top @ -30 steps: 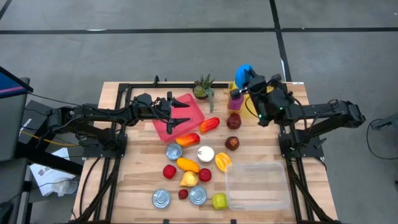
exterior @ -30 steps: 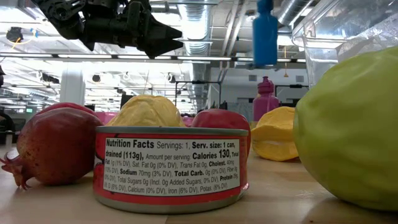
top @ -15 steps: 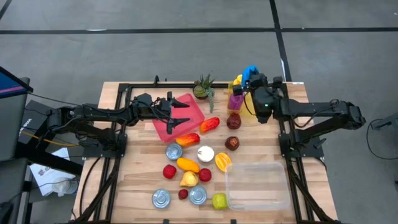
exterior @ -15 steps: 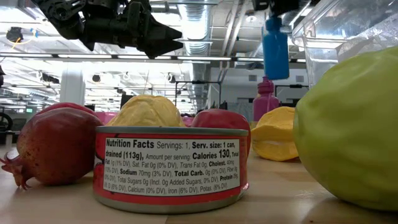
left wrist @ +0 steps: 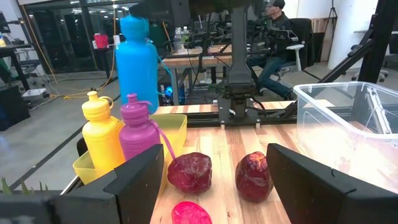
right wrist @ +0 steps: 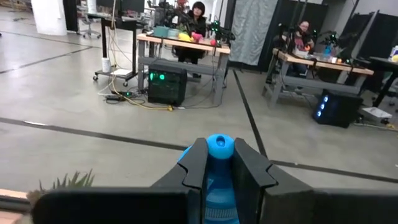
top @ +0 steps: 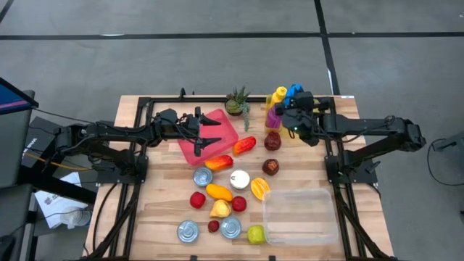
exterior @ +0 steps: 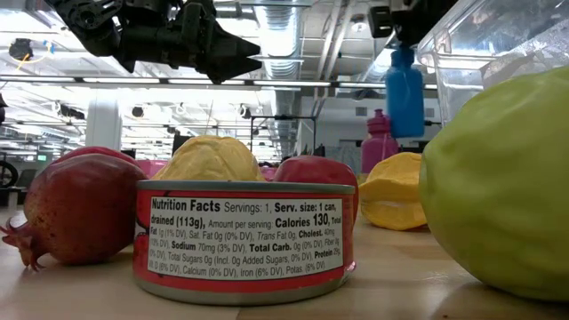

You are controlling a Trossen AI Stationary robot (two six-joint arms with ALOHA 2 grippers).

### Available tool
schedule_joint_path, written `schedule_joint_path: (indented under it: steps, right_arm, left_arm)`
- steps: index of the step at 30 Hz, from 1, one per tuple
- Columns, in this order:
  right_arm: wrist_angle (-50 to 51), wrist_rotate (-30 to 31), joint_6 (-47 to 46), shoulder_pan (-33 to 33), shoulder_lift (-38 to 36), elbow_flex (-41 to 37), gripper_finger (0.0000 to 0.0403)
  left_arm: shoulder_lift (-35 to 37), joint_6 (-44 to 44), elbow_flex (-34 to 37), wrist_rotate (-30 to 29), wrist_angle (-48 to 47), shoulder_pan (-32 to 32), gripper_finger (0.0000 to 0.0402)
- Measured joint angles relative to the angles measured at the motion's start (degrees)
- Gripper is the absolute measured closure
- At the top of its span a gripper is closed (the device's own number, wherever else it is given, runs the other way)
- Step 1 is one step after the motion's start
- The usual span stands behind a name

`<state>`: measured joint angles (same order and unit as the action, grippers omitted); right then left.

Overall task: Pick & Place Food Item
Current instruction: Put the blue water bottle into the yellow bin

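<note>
Clamped on the neck of a bright blue plastic bottle [top: 293,93], the right gripper [top: 297,106] holds it upright at the table's far right part, its two dark fingers [right wrist: 194,163] pressed against either side of the bottle's round cap. Just beside the bottle stand a yellow plastic bottle [left wrist: 102,132] and a purple plastic bottle [left wrist: 139,132], both upright and inside a pale yellow-green square tub [left wrist: 173,127]; two dark red, wrinkled round fruits [left wrist: 190,172] lie on the wooden table [top: 159,210] in front of them. A small spiky potted plant [top: 235,101] sits to the left of the bottles. The left gripper [top: 210,131] hovers over a flat red rectangular tray [top: 223,125], its jaws spread wide and holding nothing. Toward the near side lie a red-and-orange pepper [top: 244,145], an orange fruit [top: 218,192], a yellow half-fruit [top: 259,188], small red fruits, three silver tin cans [top: 188,232], a pale green apple [exterior: 498,187] and a clear plastic box [top: 301,214]. From the low view the blue bottle hangs above the purple one, its base well clear of the tabletop. It is smooth, with a narrow neck and rounded shoulders.
</note>
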<state>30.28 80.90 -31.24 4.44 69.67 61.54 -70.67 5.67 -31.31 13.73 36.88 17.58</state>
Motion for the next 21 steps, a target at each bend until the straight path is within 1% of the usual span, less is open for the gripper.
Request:
schedule_joint_path:
  steps: [10,15,21]
  right_arm:
    - [15.52,-0.02,-17.3,0.62,0.0,-0.01,0.0363]
    - [15.95,-0.96,-21.93,0.62,1.09,-2.81,0.0363]
    - [13.91,-1.63,-27.33,0.97,2.76,-7.52,0.0363]
  left_arm:
    - [0.0,-0.02,0.0,-0.01,0.0,0.01,0.0124]
    - [0.0,-0.04,0.0,0.0,0.02,0.01,0.0124]
    - [0.0,-0.17,0.0,0.0,0.04,0.01,0.0124]
